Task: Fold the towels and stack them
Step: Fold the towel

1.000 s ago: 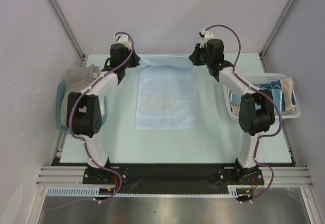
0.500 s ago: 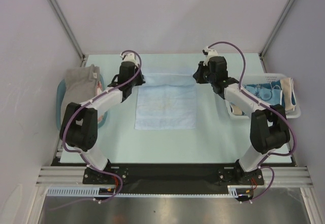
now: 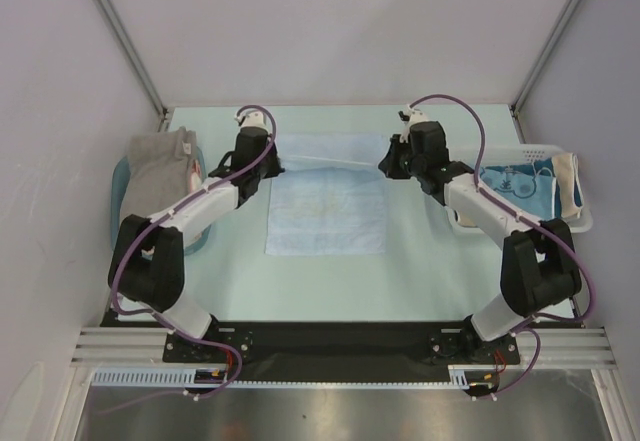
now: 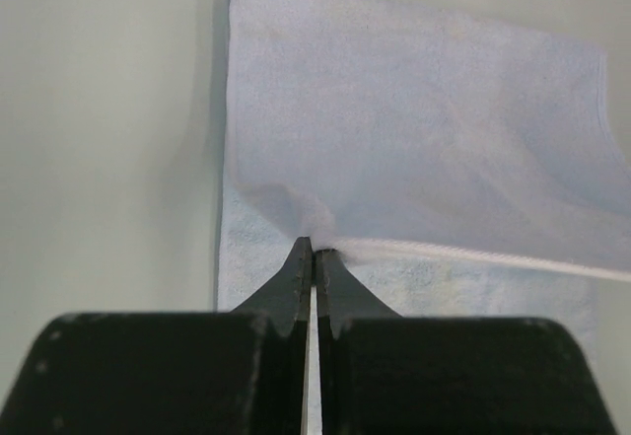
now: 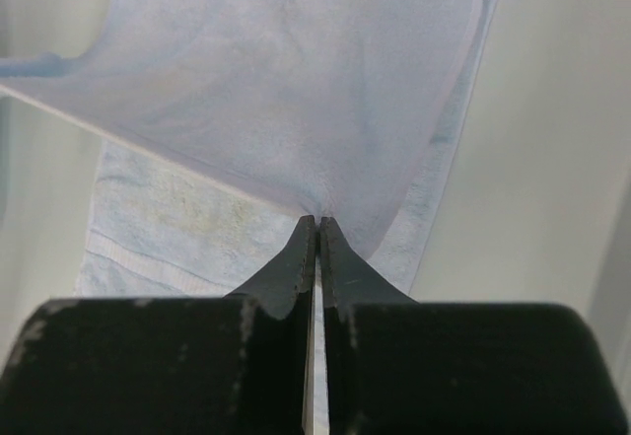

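Table (image 3: 420,271): light blue towel (image 3: 325,216) lies at centre, near part flat, top layer's near edge raised off the surface and strung btwn both arms. Basket (image 3: 575,223) on R holds dark teal towel (image 3: 515,183). Tray (image 3: 120,179) on L w/ grey towel (image 3: 155,166) piled on it. L gripper (image 4: 314,250) fingers clamped on top layer's near-left corner, R gripper (image 5: 316,223) clamped on its near-right corner.
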